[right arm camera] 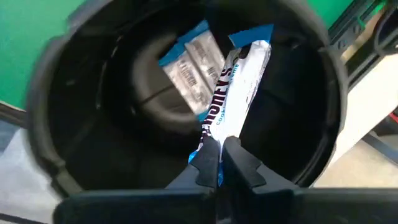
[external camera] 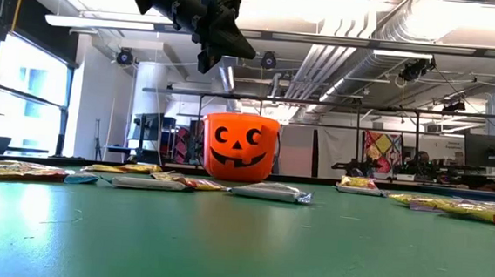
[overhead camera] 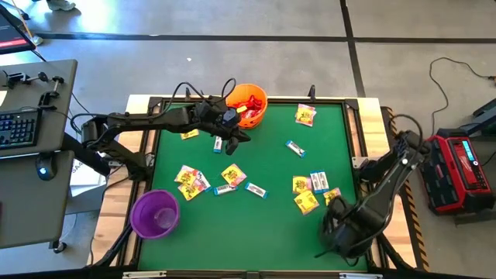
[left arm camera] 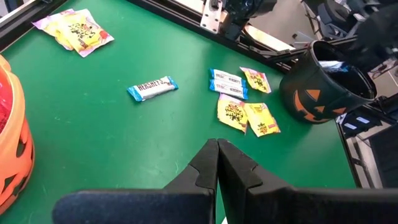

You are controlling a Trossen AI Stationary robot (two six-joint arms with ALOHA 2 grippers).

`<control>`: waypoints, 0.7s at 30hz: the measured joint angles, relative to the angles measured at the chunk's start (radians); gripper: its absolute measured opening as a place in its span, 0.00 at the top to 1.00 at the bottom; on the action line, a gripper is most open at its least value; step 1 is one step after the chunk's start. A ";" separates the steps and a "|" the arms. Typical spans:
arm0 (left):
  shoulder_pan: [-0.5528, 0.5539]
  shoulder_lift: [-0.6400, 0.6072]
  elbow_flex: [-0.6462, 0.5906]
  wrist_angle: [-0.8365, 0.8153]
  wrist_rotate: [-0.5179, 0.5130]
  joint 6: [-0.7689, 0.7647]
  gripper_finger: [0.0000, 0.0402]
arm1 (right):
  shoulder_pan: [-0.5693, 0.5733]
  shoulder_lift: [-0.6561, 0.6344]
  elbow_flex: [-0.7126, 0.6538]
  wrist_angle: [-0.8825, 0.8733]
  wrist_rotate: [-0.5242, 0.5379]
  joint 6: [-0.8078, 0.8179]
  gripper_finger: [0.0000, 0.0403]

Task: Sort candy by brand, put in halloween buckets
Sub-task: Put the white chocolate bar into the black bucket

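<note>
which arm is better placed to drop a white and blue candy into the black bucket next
Right. The right gripper is shut on a white-blue candy directly over the black bucket. The left gripper is shut, holds nothing, and hangs near the orange bucket.

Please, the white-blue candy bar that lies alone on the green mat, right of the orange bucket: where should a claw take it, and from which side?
Probably from straight above, at the middle of the white-blue bar, with the fingers across its narrow width. It lies flat and long on the green mat, apart from other candy, so both long edges are free. The left claw, shut and empty beside the orange bucket, is nearest.
</note>
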 joint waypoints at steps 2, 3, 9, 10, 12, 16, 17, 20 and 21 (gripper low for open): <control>0.000 0.000 0.000 0.000 0.000 0.000 1.00 | 0.000 -0.044 -0.059 0.065 0.002 -0.005 1.00; 0.000 0.000 0.000 0.000 0.000 0.002 1.00 | 0.000 -0.064 -0.090 0.099 0.002 -0.012 1.00; 0.000 0.000 0.000 0.000 -0.001 0.007 1.00 | 0.000 -0.151 -0.254 0.273 -0.017 -0.062 1.00; 0.000 0.000 0.000 0.000 -0.001 0.007 1.00 | 0.000 -0.158 -0.274 0.291 -0.023 -0.074 1.00; 0.000 0.000 0.000 0.000 -0.001 0.007 1.00 | 0.000 -0.169 -0.313 0.322 -0.031 -0.092 1.00; 0.000 0.000 0.000 0.000 -0.001 0.008 1.00 | 0.000 -0.182 -0.363 0.373 -0.052 -0.115 1.00; 0.000 0.000 0.000 0.000 -0.001 0.008 1.00 | 0.000 -0.184 -0.370 0.384 -0.053 -0.120 1.00; 0.000 0.000 0.000 -0.001 0.006 0.007 1.00 | 0.000 -0.184 -0.374 0.416 -0.057 -0.145 0.97; 0.000 0.000 0.000 -0.001 0.009 0.007 1.00 | 0.000 -0.184 -0.369 0.416 -0.057 -0.147 0.94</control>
